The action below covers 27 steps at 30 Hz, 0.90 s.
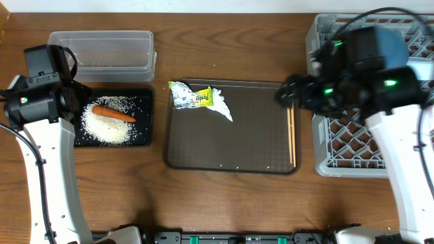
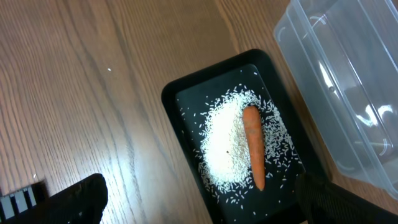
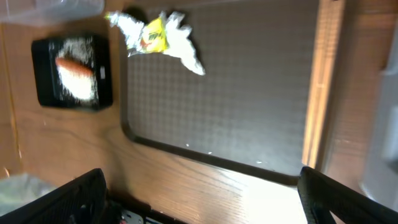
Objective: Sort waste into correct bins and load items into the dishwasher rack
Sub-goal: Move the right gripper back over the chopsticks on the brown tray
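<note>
White rice [image 1: 108, 122] and an orange carrot [image 1: 114, 114] lie in the black tray [image 1: 139, 98], also in the left wrist view [image 2: 252, 146]. The clear tub [image 1: 102, 47] stands behind it and looks empty. The crumpled silver wrapper [image 1: 196, 98] lies at the brown serving tray's back left. The chopsticks [image 1: 291, 135] lie along its right edge. My left gripper [image 2: 199, 199] is open and empty above the black tray's near end. My right gripper [image 3: 202, 199] is open and empty, held high near the grey rack [image 1: 352, 146]. A blue rounded shape [image 1: 397, 44] shows in the rack behind my right arm.
The dark brown serving tray [image 1: 230, 146] fills the table's middle between the black tray and the rack. My right arm covers much of the rack's back part. Bare wooden table lies in front of the trays.
</note>
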### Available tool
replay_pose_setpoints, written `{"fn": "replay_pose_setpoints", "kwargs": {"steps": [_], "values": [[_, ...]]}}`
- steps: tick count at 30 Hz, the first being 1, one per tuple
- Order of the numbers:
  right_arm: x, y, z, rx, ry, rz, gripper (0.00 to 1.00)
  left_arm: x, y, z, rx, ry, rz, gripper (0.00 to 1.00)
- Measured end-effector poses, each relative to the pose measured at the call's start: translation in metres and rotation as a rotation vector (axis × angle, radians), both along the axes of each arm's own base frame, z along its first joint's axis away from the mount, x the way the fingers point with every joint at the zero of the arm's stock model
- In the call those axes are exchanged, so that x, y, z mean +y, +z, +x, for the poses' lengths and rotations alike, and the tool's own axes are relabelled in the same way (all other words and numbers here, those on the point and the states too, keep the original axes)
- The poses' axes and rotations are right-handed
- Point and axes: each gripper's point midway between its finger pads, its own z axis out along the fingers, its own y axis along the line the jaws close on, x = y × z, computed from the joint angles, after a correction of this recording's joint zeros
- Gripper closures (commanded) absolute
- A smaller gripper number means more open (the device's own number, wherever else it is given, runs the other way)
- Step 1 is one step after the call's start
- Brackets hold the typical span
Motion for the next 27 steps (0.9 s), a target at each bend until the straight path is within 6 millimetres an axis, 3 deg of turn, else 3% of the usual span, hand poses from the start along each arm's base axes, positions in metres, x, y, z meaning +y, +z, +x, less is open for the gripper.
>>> {"fn": "replay_pose_setpoints", "kwargs": {"steps": [7,16,21,27], "values": [[0.055,-0.034,-0.006,-0.057,0.122,-0.031,0.01,0.000,0.000,0.000,0.000,0.000,0.000,0.00],[0.103,-0.070,-0.014,-0.070,0.180,-0.134,0.01,0.000,0.000,0.000,0.000,0.000,-0.001,0.01],[0.117,-0.071,-0.003,-0.121,0.178,-0.124,0.01,0.000,0.000,0.000,0.000,0.000,0.000,0.00],[0.116,-0.066,0.015,-0.199,0.135,-0.145,0.01,0.000,0.000,0.000,0.000,0.000,-0.001,0.01]]}}
